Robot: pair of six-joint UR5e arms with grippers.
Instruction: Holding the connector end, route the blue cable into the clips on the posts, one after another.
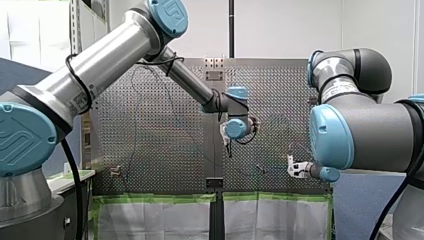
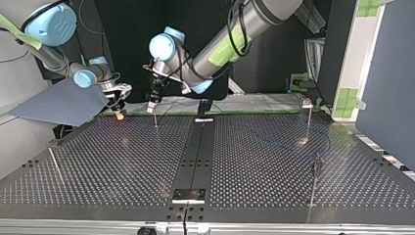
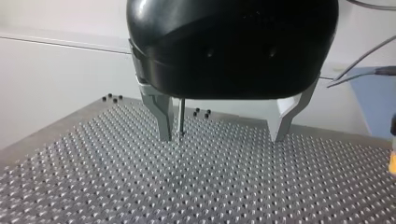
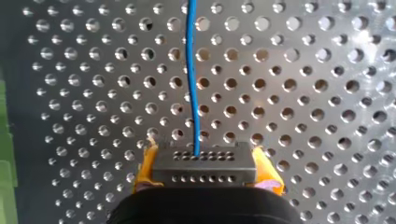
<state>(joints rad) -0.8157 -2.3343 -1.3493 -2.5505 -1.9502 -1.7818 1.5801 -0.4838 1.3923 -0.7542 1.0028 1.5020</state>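
Note:
In the right wrist view my right gripper point(image 4: 205, 179) has its yellow pads point(image 4: 145, 170) shut on a grey connector block point(image 4: 203, 165). The blue cable point(image 4: 191, 70) runs straight from the block over the perforated table. My left gripper point(image 3: 222, 138) is black with metal fingers and stands open high above the table. In its wrist view a thin post point(image 3: 181, 116) shows between its jaws, close to one finger point(image 3: 163, 119). In the top view this post stands at the table's left, well away from my left gripper point(image 2: 152, 108), and my right gripper point(image 2: 119, 113) is beside it, near the table's far edge.
More thin posts stand on the table: two at the top view's right point(image 2: 309, 115) point(image 2: 315, 181) and one by my left gripper. A dark centre strip point(image 2: 195, 156) divides the perforated table. A grey-blue panel point(image 2: 58, 105) lies behind my right gripper.

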